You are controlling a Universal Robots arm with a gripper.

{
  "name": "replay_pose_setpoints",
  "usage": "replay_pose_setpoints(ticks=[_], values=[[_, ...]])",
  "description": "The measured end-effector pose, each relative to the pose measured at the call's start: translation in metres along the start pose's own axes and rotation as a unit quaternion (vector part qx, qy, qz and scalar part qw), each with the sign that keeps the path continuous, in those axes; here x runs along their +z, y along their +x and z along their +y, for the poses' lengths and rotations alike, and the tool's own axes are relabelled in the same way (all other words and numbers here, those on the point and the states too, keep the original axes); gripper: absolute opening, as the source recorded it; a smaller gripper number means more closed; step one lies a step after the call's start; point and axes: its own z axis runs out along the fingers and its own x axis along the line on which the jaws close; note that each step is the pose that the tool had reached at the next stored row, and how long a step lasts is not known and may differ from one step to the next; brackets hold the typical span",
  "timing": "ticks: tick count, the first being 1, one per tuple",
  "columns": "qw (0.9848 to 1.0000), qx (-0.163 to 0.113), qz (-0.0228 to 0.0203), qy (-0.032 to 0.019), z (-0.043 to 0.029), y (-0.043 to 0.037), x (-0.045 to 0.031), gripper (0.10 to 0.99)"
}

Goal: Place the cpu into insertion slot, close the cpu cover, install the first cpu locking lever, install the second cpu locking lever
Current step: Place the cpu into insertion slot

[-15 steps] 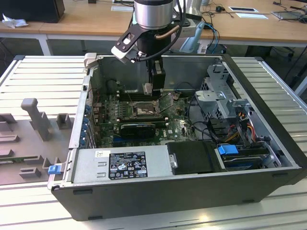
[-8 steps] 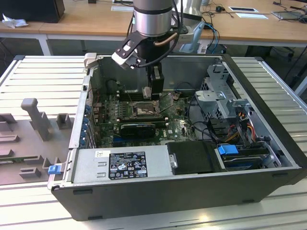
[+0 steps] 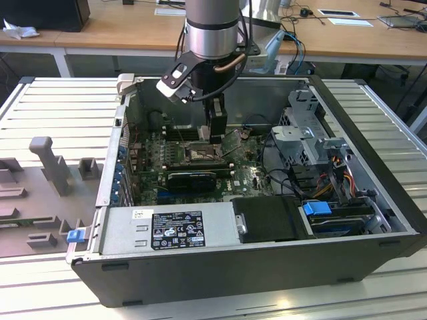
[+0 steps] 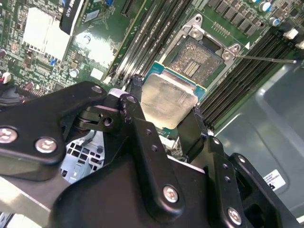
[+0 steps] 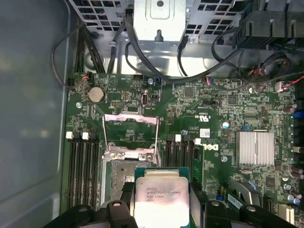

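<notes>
You have the cpu (image 4: 166, 99) clamped by its two opposite edges between the fingers (image 4: 192, 130) of the gripper (image 4: 167, 107). Its pale metal top faces up and lies flat. This edge grip is probably chosen so that nothing touches the underside and the chip can go down level. In both wrist views the chip hangs above the green motherboard (image 5: 209, 99), very near the insertion slot (image 4: 195, 61) but not yet seated in it. Whether it is exactly over the slot, I cannot tell. The slot lies bare, with its field of contacts showing. The cpu cover (image 5: 129, 117) is folded back on its hinge beside the slot, away from the chip, which leaves the way down free. A thin locking lever (image 4: 266, 59) reaches out from a corner of the socket surround over the memory slots, so I judge it is released. In the exterior view the arm goes straight down into the open computer case (image 3: 267, 267), which lies on the bench (image 3: 60, 100).
</notes>
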Motion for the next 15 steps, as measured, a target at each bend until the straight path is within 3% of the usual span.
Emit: replay_pose_setpoints(ticks=[4,11,15], values=[[1.0000,0.000,-0.0049,0.0011,-0.0002,0.0010,0.0051,0.545],[1.0000,0.000,-0.0025,0.0010,-0.0010,0.0080,0.0207,0.545],[1.0000,0.000,-0.0025,0.0010,-0.0032,0.0101,0.0258,0.545]])
